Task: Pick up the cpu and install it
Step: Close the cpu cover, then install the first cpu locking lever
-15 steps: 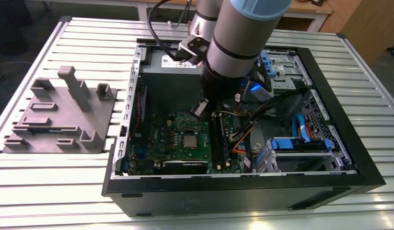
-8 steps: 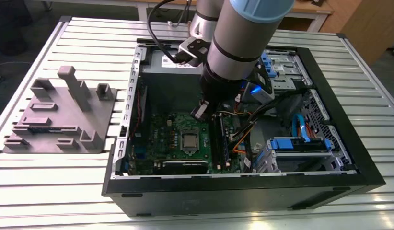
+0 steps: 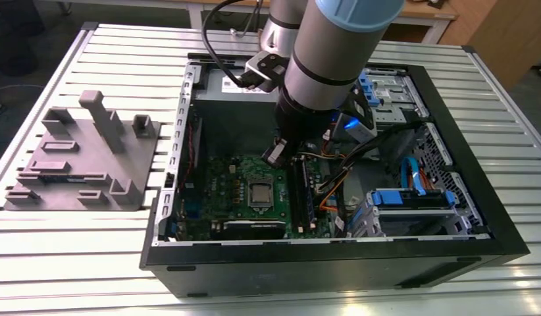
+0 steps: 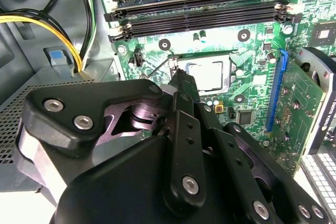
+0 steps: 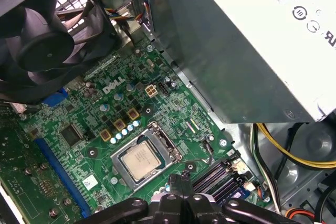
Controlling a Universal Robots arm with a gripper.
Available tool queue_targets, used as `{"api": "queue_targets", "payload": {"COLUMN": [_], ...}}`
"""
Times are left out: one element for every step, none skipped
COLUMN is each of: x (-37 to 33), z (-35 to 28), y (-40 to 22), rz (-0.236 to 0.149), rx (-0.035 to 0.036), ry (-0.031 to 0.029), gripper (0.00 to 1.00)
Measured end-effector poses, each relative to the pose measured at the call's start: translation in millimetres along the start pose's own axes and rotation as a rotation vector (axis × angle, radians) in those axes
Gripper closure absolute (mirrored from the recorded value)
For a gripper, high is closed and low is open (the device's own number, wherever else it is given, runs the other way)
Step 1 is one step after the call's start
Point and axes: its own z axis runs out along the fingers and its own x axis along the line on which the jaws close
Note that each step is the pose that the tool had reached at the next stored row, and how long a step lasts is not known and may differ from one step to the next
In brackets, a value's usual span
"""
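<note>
The cpu (image 5: 140, 161) is seen lying flat in its socket (image 5: 145, 156) on the motherboard (image 5: 94, 129), inside the open case (image 3: 341, 263) set on the desk (image 3: 77, 263). In the second wrist view the cpu (image 4: 206, 75) is framed by the socket's metal edge, just past the fingertips (image 4: 184, 85). The gripper (image 5: 181, 182) is held low over the board, between the socket and the memory slots (image 5: 215, 177). The fingers are seen pressed together at their tips, with nothing gripped between them.

The chip looks already placed, so the work in hand is judged to be seating or checking it. That is best done with a straight, gentle approach from above: the chip should be kept level in the frame and not pushed sideways, since the contacts under it would be bent easily. The thin lever (image 4: 157, 67) beside the socket and the yellow cables (image 5: 294, 150) near the power supply (image 5: 252, 40) should be kept clear of the arm (image 3: 332, 59).
</note>
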Motion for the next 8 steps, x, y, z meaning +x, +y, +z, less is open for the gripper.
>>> {"api": "queue_targets", "payload": {"x": [0.0,0.0,0.0,0.0,0.0,0.0,0.0,0.0], "z": [0.0,0.0,0.0,0.0,0.0,0.0,0.0,0.0], "y": [0.0,0.0,0.0,0.0,0.0,0.0,0.0,0.0], "rz": [0.0,0.0,0.0,0.0,0.0,0.0,0.0,0.0], "rx": [0.0,0.0,0.0,0.0,0.0,0.0,0.0,0.0], "ry": [0.0,0.0,0.0,0.0,0.0,0.0,0.0,0.0], "gripper": [0.9,0.9,0.9,0.9,0.9,0.9,0.9,0.9]}}
